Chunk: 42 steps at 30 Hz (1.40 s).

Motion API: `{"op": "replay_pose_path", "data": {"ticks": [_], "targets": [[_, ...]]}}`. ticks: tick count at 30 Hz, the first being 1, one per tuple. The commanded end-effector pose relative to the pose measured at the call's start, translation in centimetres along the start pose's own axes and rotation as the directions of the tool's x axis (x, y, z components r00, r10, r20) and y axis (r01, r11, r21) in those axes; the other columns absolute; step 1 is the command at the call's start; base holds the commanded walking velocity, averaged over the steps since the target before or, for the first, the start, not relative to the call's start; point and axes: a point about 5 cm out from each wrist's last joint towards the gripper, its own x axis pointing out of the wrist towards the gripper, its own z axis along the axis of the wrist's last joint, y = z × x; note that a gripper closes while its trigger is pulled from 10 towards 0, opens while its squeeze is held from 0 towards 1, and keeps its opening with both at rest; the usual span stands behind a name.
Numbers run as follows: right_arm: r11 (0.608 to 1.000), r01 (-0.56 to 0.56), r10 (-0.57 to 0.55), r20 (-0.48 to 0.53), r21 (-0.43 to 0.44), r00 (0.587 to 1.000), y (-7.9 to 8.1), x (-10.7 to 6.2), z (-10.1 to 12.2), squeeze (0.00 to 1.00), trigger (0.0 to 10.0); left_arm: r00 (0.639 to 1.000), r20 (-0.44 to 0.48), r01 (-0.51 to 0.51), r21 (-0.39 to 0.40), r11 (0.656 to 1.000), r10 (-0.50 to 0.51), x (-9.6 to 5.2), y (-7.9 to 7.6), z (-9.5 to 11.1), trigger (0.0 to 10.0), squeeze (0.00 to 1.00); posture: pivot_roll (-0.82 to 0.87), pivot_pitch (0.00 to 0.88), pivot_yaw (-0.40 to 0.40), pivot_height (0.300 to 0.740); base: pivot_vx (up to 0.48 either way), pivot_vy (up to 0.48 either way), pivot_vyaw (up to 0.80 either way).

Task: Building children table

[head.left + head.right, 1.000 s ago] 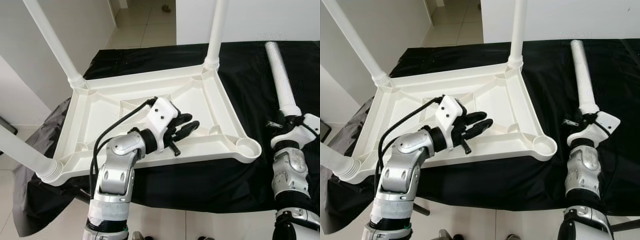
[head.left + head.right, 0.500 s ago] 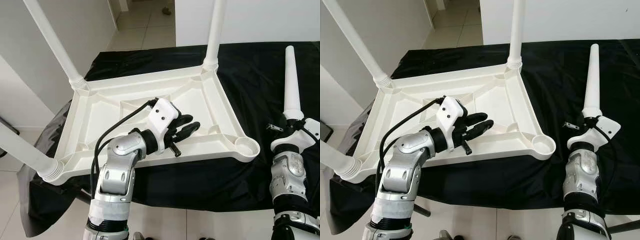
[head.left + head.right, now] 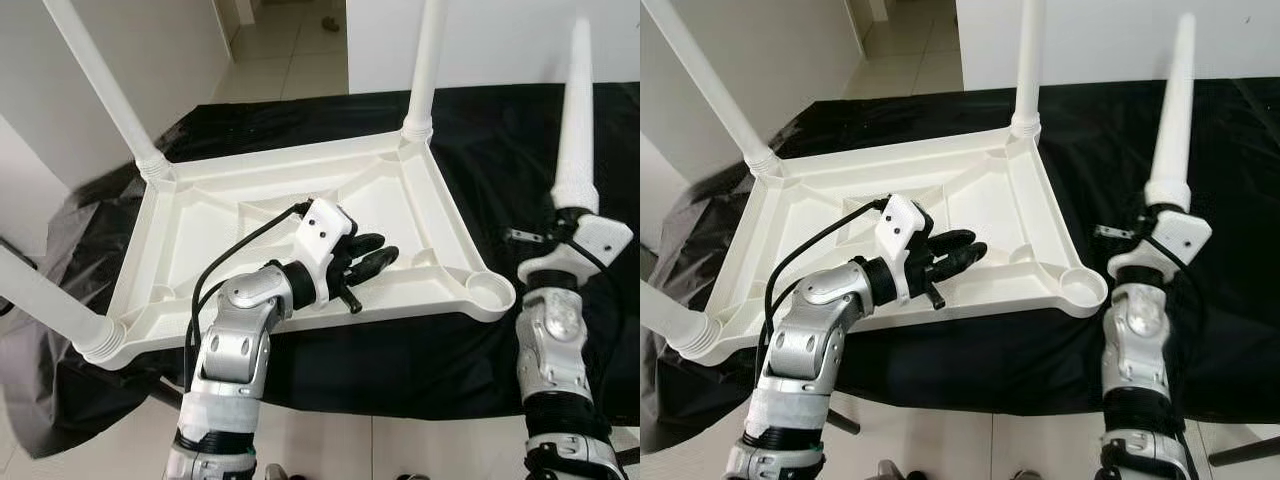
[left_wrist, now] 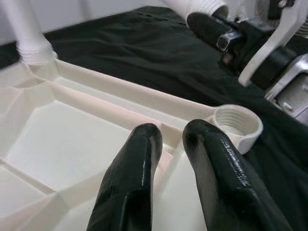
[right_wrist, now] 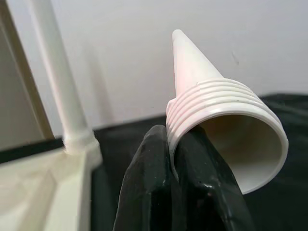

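White tabletop lies upside down on a black cloth, three legs already screwed into its corners and standing up. Near right corner has an empty threaded socket. Left gripper hovers over the inside of the tabletop near that socket, fingers slightly apart, holding nothing. Right gripper is beside the table, just right of the socket, pinching the loose leg at its threaded end; the leg slants, tip pointing forward and somewhat up, open end facing the wrist camera.
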Motion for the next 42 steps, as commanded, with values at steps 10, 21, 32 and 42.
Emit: {"op": "replay_pose_path", "data": {"ticks": [10, 21, 32, 42], "targets": [[0.989, -0.145, 0.135, 0.266, 0.018, 0.955, 3.4, 5.4, 6.9, 0.00, 10.0, 0.980, 0.165, -0.108, -0.017, 0.994, 0.110, 2.6, 1.9, 5.5, 10.0, 0.00, -0.03, 0.047, 0.091, 0.740, 0.000, 0.000, 0.00], [0.942, -0.334, 0.309, 0.435, -0.020, 0.846, 6.5, 7.2, 11.8, 0.00, 10.0, 0.976, 0.186, -0.102, -0.063, 0.993, 0.112, 3.1, 3.6, 7.8, 10.0, 0.00, -0.04, 0.038, 0.075, 0.740, 0.000, 0.000, 0.00], [0.877, -0.477, 0.453, 0.416, -0.051, 0.788, 8.2, 5.0, 11.1, 0.00, 10.0, 0.964, 0.248, -0.057, -0.161, 0.985, 0.096, 2.9, 5.0, 9.7, 10.0, 0.00, -0.04, 0.038, 0.074, 0.740, 0.000, 0.000, 0.00], [0.840, -0.540, 0.524, 0.343, -0.057, 0.779, 7.8, 2.6, 9.8, 0.00, 10.0, 0.976, 0.214, 0.021, -0.274, 0.961, 0.039, 2.6, 6.1, 9.3, 10.0, 1.00, -0.06, 0.045, 0.081, 0.740, 0.000, 0.000, 0.00]]}}
